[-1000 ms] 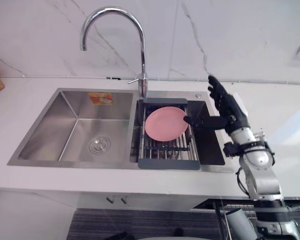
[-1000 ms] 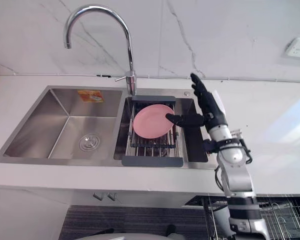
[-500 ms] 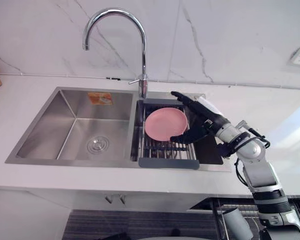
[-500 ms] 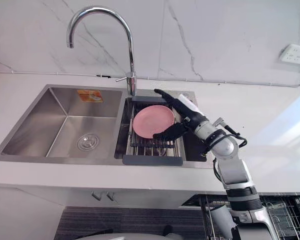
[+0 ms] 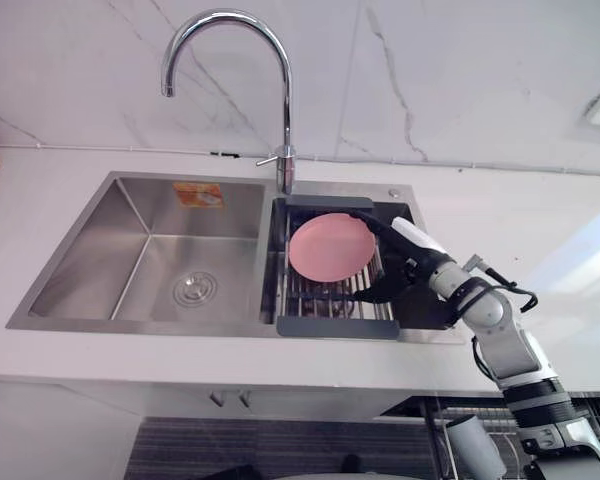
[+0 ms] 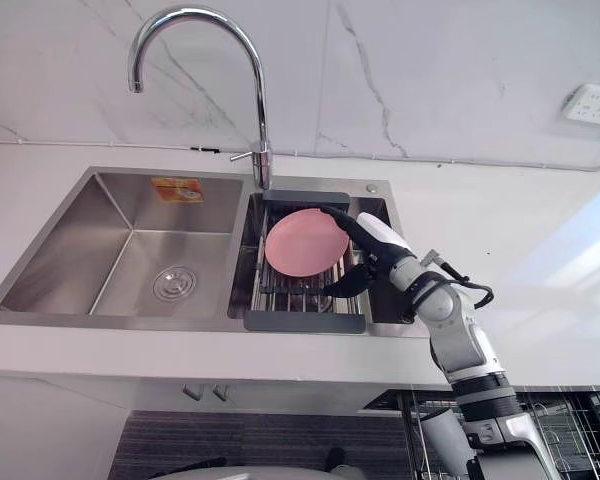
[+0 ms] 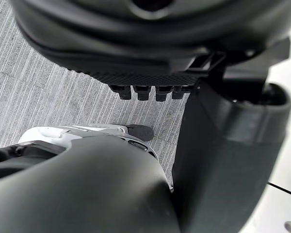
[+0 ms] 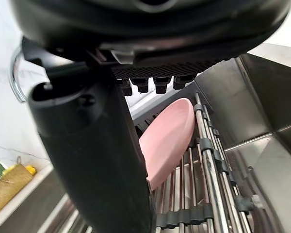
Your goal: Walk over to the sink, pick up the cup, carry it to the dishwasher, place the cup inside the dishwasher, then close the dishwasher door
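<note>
In the left eye view the right hand point(image 5: 412, 262) is seen reached over the right basin of the sink point(image 5: 150, 250). Its fingers point(image 5: 373, 223) are held straight and the thumb is spread wide beneath them. A pink plate point(image 5: 325, 247) is propped on edge in the dark drying rack point(image 5: 335, 328), just past the fingertips; contact cannot be judged.

In the right eye view the plate's near rim is framed between fingers and thumb, and the faucet point(image 6: 263, 130) stands beyond the hand.

In the left wrist view the left hand point(image 7: 150, 39) is shown uncurled with nothing held, and grey floor point(image 7: 48, 97) lies past it.

In the right wrist view the plate is seen just beyond the thumb, leaning on the rack's bars, with nothing grasped.
</note>
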You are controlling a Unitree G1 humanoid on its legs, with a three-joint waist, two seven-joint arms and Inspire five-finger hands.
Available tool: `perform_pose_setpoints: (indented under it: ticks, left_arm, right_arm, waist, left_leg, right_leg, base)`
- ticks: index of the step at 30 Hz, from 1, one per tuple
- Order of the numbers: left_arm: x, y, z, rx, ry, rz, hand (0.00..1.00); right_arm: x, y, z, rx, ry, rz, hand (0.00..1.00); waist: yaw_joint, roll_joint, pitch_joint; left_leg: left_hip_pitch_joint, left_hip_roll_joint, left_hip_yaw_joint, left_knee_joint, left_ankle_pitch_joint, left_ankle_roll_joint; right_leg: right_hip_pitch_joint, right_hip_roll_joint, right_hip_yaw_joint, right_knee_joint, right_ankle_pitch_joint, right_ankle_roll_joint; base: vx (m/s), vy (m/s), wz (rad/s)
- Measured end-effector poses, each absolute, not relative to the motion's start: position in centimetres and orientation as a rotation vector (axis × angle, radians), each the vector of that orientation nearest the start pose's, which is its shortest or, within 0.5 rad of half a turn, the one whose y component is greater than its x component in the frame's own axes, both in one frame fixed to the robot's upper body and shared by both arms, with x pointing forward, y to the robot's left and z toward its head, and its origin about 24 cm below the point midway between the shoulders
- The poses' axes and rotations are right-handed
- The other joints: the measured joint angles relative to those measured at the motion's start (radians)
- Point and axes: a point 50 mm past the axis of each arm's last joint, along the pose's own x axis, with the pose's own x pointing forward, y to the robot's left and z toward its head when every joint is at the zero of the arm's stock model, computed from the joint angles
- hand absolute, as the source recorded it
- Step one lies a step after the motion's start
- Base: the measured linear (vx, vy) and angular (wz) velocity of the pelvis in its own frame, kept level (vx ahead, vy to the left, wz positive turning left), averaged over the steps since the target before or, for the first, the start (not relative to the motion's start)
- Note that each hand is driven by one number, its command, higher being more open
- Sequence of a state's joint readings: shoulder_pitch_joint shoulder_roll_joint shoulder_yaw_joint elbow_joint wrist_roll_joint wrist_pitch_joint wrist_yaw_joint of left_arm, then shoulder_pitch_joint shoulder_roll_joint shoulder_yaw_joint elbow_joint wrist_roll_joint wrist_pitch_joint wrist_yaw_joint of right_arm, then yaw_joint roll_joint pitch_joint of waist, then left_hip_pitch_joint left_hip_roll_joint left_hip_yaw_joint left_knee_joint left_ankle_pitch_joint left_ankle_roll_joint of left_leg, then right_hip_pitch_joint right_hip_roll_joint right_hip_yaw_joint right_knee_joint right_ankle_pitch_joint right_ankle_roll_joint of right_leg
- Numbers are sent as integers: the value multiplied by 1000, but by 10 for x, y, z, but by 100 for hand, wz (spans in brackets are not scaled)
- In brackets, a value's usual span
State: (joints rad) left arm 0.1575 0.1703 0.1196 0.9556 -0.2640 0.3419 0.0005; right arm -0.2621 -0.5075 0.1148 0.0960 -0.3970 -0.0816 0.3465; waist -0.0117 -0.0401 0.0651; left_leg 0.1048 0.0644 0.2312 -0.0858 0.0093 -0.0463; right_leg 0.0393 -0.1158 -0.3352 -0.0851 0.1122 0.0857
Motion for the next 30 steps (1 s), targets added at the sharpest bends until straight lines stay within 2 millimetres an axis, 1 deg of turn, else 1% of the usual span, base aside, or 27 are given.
perform_pose_setpoints:
  ticks: [3,7,16,23,30]
  left_arm:
    - [53,224,-163,-209,1389,350,100]
    - [54,223,-163,-214,1386,350,100]
    - [54,223,-163,-223,1384,354,100]
    - [57,223,-162,-225,1371,349,100]
    - [59,223,-161,-225,1364,345,100]
  right_arm:
    - [297,-191,90,-993,-72,407,100]
    - [299,-196,83,-1024,-53,360,100]
    - [303,-199,71,-1070,-23,287,100]
    - [307,-205,64,-1117,-9,213,100]
    - [310,-203,58,-1128,-9,144,100]
  waist:
    - [6,-1,1]
    - [19,-2,1]
    - [24,-3,3]
    - [25,-2,16]
    - [27,-1,25]
  left_leg:
    - [0,-3,-2,0,0,0]
    - [-1,-8,-11,0,0,-1]
    - [-10,-12,-35,0,6,1]
    - [-17,-14,-53,0,14,2]
    - [-18,-17,-64,-1,18,3]
  right_leg:
    - [1,-3,-3,0,0,0]
    - [5,-9,-12,0,1,2]
    - [10,-15,-37,0,1,2]
    - [13,-18,-57,0,1,2]
    - [18,-21,-68,0,1,2]
  base:
    - [0,0,0]
    - [-32,-4,5]
    - [-32,-8,9]
    - [-20,-9,7]
    - [-29,-4,5]
